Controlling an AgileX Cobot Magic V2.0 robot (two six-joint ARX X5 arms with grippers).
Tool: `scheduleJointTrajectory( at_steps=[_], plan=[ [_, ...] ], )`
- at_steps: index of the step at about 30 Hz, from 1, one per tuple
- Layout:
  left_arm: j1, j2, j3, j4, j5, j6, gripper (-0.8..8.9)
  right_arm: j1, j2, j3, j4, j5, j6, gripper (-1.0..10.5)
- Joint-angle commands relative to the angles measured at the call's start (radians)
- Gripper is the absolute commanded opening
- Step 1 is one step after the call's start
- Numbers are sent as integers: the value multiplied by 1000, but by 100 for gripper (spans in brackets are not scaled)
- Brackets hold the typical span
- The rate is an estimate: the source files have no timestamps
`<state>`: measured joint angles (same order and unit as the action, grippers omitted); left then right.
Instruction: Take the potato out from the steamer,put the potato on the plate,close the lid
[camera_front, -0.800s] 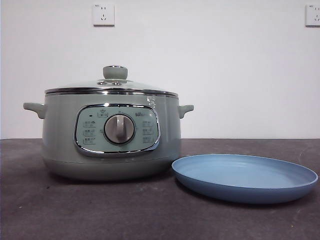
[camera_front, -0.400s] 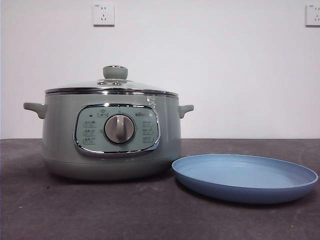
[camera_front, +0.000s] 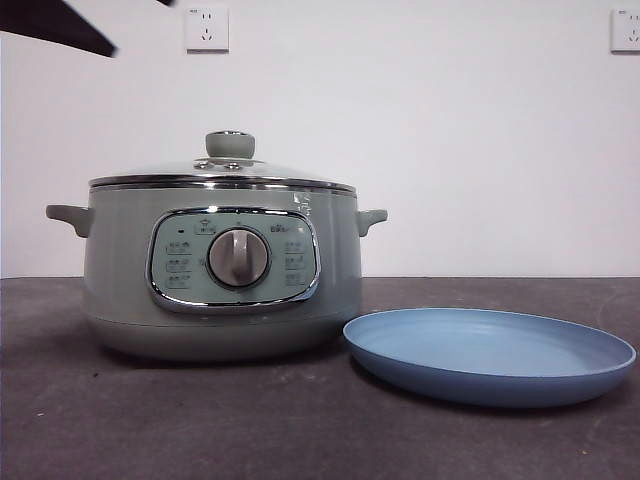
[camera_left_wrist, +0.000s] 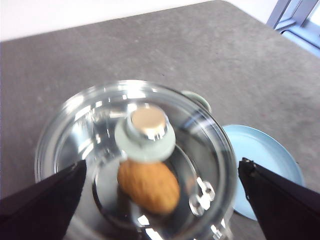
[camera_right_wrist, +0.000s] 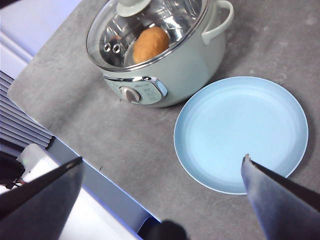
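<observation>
The sage-green steamer (camera_front: 220, 280) stands at the left of the dark table with its glass lid (camera_front: 225, 170) shut on it, knob (camera_front: 230, 144) upright. The light-blue plate (camera_front: 490, 355) lies empty just to its right. The orange-tan potato (camera_left_wrist: 149, 186) lies inside the pot, seen through the lid, also in the right wrist view (camera_right_wrist: 151, 44). My left gripper (camera_left_wrist: 162, 165) hangs open above the lid knob (camera_left_wrist: 145, 128), not touching it. My right gripper (camera_right_wrist: 160, 160) is open, high above the table near the plate (camera_right_wrist: 240, 132).
A black arm tip (camera_front: 60, 25) shows in the front view's top left corner. White wall with two sockets behind. The table's front edge (camera_right_wrist: 100, 175) and a white base lie below the right gripper.
A black arm tip has come into the top left corner of the front view. The steamer, lid and plate have not moved.
</observation>
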<state>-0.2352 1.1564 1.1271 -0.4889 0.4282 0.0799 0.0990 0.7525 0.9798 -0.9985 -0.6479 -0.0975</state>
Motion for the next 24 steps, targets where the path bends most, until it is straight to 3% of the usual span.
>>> scheduleJointTrajectory(
  at_steps=[1,12,24],
  plan=[
    [-31,103,76,9,-49,38,656,2,8,1,5,-1,3,634],
    [-104,382,267,10,-118,79,656,2,27,1,6,-1,10,634],
    [-148,450,268,-20,-167,83,656,2,31,1,10,0,10,634]
  ],
)
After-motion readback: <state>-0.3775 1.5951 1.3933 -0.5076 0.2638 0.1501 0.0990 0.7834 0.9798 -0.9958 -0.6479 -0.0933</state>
